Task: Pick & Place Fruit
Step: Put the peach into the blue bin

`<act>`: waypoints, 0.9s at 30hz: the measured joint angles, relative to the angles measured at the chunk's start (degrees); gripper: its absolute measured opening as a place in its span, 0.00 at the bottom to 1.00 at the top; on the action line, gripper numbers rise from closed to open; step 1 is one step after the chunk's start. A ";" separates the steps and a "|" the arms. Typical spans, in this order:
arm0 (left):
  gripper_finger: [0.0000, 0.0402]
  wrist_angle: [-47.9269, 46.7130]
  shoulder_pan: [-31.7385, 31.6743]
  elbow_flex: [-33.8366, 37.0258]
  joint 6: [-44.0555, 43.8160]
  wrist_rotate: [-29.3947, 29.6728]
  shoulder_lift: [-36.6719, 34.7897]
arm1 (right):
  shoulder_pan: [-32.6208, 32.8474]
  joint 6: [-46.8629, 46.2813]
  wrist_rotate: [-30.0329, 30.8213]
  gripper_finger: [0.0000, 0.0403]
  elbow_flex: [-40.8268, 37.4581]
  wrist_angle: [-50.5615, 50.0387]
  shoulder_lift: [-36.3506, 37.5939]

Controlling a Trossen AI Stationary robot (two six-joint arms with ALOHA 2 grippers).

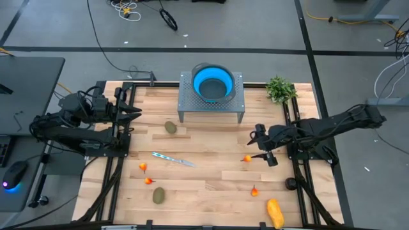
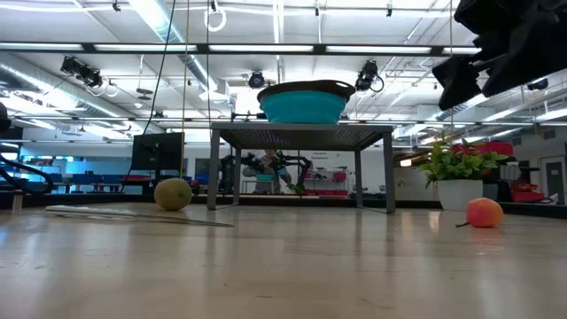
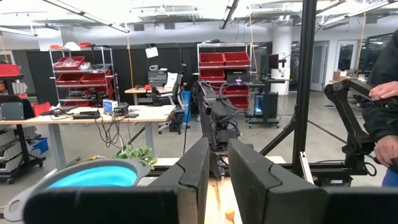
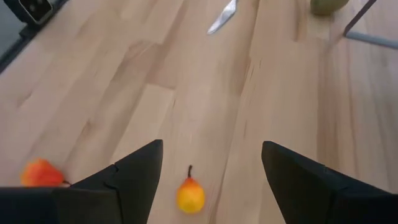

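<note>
Small red-orange fruit (image 4: 190,195) with a short stem lying on the table (image 1: 217,179), just in front of and between the spread fingers of the right claw (image 1: 263,153), not touched by them; same fruit at (image 1: 247,158) from above. Another red-orange piece (image 4: 41,172) near one finger's outer side. 2 more tiny red-orange pieces (image 1: 142,167) (image 1: 149,181) on the left half of the table. 1 brown-green oval (image 1: 170,127) beside the left leg of the metal stand (image 1: 211,102), a 2nd oval (image 1: 158,195) near the front left. Long yellow-orange fruit (image 1: 275,213) at the front right corner. Slim silvery knife (image 1: 174,158) flat near the middle. Blue bowl (image 1: 213,82) on top of the stand, leafy plant (image 1: 280,89) at the back right corner. Left claw (image 1: 133,112) over the left edge of the table, well apart from all fruit, fingers (image 3: 196,177) close together with a narrow gap, holding nothing. A person's hand (image 3: 385,91) in the room beyond
</note>
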State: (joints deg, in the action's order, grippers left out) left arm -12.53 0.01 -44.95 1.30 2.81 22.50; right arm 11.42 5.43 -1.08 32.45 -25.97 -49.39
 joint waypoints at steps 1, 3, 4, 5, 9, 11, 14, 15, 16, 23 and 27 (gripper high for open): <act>0.17 0.02 0.00 0.00 0.00 0.00 0.00 | 0.00 0.00 0.00 0.71 0.00 -0.03 -0.66; 0.17 -0.01 0.00 0.00 -0.02 0.00 0.00 | 0.00 0.00 0.01 0.71 -0.02 -0.03 -2.07; 0.17 0.01 0.02 -0.02 0.00 0.00 0.00 | 0.00 0.09 0.00 0.71 -0.19 0.09 -2.62; 0.17 0.02 0.02 0.00 0.00 0.00 0.00 | 0.00 0.47 -0.02 0.71 -0.48 0.49 -3.16; 0.17 0.01 0.02 0.00 0.00 0.00 0.00 | 0.84 1.54 1.08 0.71 -2.14 0.28 -5.37; 0.17 0.00 0.02 0.00 0.00 0.00 0.00 | 1.59 1.56 1.43 0.71 -2.70 0.44 -6.34; 0.17 -0.01 0.02 0.00 0.00 0.00 0.00 | 2.60 1.55 1.70 0.71 -3.45 1.29 -7.82; 0.17 0.02 0.00 0.00 -0.02 0.00 0.00 | 2.94 1.55 2.20 0.71 -3.69 1.57 -8.15; 0.17 0.02 0.00 0.00 0.00 0.00 0.00 | 3.22 1.55 2.59 0.71 -3.94 2.24 -8.45; 0.17 0.02 0.01 0.00 0.00 0.00 0.00 | 4.15 1.53 2.96 0.71 -5.29 4.56 -10.43; 0.17 0.02 0.00 0.00 0.00 0.00 0.00 | 4.17 1.53 2.96 0.71 -6.07 6.83 -12.38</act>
State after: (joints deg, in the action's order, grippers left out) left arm -12.51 0.01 -44.95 1.30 2.81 22.50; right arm 15.59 6.96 1.88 26.38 -19.14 -61.77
